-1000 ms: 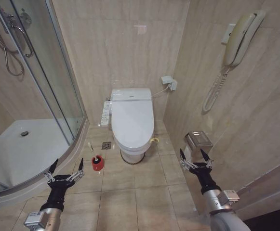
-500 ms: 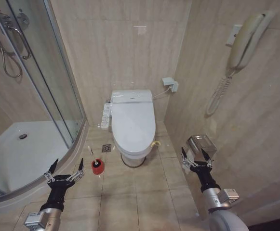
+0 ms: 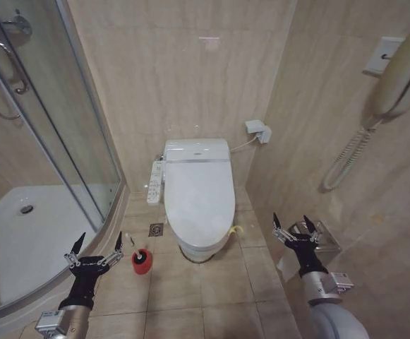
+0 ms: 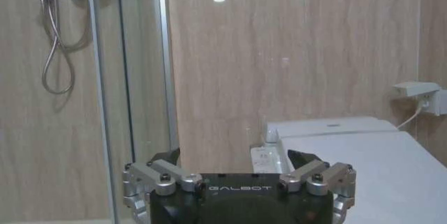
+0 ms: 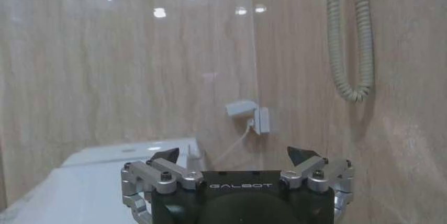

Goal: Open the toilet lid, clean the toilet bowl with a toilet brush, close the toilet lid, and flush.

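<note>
- Head view: the toilet lid lies shut over the toilet bowl, straight ahead against the back wall, so the bowl itself is hidden under it and opening has not begun.
- The left pincer hangs low on the robot's left, fingers spread and empty, just beside the red holder cup on the floor tiles. A short white handle pokes from the cup, likely the toilet brush, though it is too small to be sure.
- The right pincer hangs low on the right, near the side wall and the metal paper holder, also spread wide and gripping nothing.
- Both pincers are well apart from the lid. The step in hand is the approach: I would close in squarely, then slip a fingertip under the front rim, beside the small yellow tag, and lift upward along the hinge arc rather than pushing.
- The lid is a smooth, glossy white plastic oval, gently domed; it offers little friction, so hooking the edge should serve better than pinching the face.
- The boxy white tank unit sits behind the lid, with a slim control panel on its side.
- Walls are polished beige stone-look tile; the shower has a curved glass door and a white tray.
</note>
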Robot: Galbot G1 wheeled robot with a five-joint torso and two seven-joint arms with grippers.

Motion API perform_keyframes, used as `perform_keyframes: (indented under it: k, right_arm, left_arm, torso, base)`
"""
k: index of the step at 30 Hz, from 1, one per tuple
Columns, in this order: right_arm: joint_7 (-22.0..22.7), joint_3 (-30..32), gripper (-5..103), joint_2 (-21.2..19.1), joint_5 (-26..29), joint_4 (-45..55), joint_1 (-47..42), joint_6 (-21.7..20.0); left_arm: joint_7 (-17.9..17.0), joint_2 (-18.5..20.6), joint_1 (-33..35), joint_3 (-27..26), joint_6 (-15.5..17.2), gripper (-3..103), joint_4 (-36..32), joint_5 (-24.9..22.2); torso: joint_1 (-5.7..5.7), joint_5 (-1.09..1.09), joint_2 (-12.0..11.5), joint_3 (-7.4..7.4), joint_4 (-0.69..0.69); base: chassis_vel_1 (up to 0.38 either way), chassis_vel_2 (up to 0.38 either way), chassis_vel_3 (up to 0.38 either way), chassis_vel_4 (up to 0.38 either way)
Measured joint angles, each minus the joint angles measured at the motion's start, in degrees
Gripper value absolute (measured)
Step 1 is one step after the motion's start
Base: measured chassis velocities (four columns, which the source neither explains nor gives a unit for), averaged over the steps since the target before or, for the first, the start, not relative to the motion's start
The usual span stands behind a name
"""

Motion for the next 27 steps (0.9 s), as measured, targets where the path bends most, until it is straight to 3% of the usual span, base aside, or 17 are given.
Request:
perform_keyframes:
  k: [13, 20, 27]
  right_arm:
    - [2.14, -0.22, 100, -0.19, 0.68, 0.22, -0.27, -1.38]
    - [4.76, -0.39, 100, -0.24, -1.85, 0.25, -0.21, -1.85]
    - [5.40, -0.77, 100, -0.19, -3.76, 0.08, 0.35, -0.82]
  left_arm:
    - [0.00, 0.00, 0.00, 0.00, 0.00, 100, 0.00, 0.00]
    - [0.00, 0.00, -0.02, 0.00, 0.00, 100, 0.00, 0.00]
    - [0.00, 0.00, 0.00, 0.00, 0.00, 100, 0.00, 0.00]
  torso:
    - [0.00, 0.01, 0.01, 0.00, 0.00]
    - [0.07, 0.00, -0.01, 0.02, -0.02]
    - [-0.02, 0.00, 0.01, -0.01, -0.02]
  base:
    - [-0.043, 0.054, 0.046, -0.059]
    - [-0.194, 0.195, 0.178, -0.200]
    - [-0.024, 0.044, 0.035, -0.021]
